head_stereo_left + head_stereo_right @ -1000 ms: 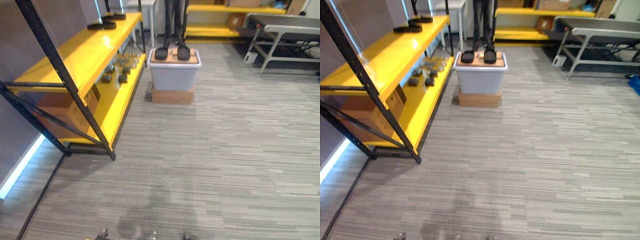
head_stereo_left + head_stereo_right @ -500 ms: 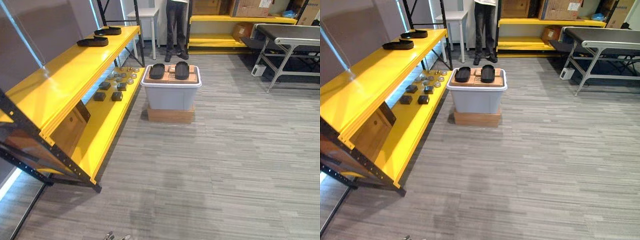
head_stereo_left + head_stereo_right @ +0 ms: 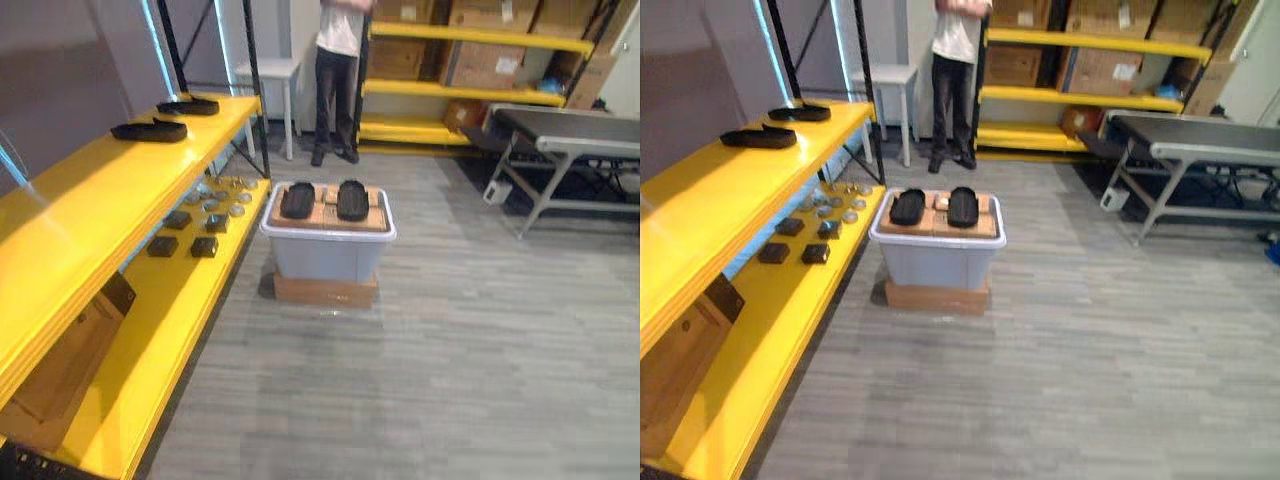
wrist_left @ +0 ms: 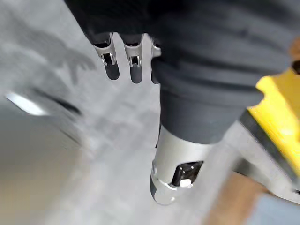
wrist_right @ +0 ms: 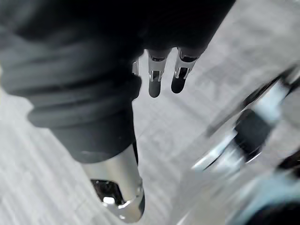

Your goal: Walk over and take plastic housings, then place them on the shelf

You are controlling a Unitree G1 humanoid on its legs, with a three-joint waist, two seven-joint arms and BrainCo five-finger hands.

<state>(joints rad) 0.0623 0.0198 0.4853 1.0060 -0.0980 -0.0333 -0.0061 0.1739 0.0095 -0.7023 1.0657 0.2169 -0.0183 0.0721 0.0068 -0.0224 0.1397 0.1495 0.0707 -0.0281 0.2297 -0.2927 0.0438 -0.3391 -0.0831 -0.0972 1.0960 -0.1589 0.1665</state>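
Observation:
Two black oval plastic housings [image 3: 298, 199] [image 3: 351, 199] lie side by side on cardboard in an open grey bin [image 3: 325, 255], which stands on the floor ahead beside the yellow shelf [image 3: 70, 215]. Two more black housings [image 3: 148, 130] [image 3: 188, 106] rest on the shelf's upper level. My left hand [image 4: 111, 68] hangs over the grey floor, fingers straight, holding nothing. My right hand [image 5: 154, 82] hangs the same way, also with nothing in it. Both hands are far from the bin.
A person [image 3: 338, 80] stands well behind the bin. Small dark blocks [image 3: 185, 230] and round parts lie on the lower shelf level, with a cardboard box [image 3: 60, 370] nearer to me. A white side table [image 3: 268, 70], a grey metal table [image 3: 570, 145] and back shelving with boxes [image 3: 480, 40] ring the floor.
The whole picture has shifted: the camera now looks higher, so the bin sits lower in view and more of the person and back shelving shows. The things themselves have not moved.

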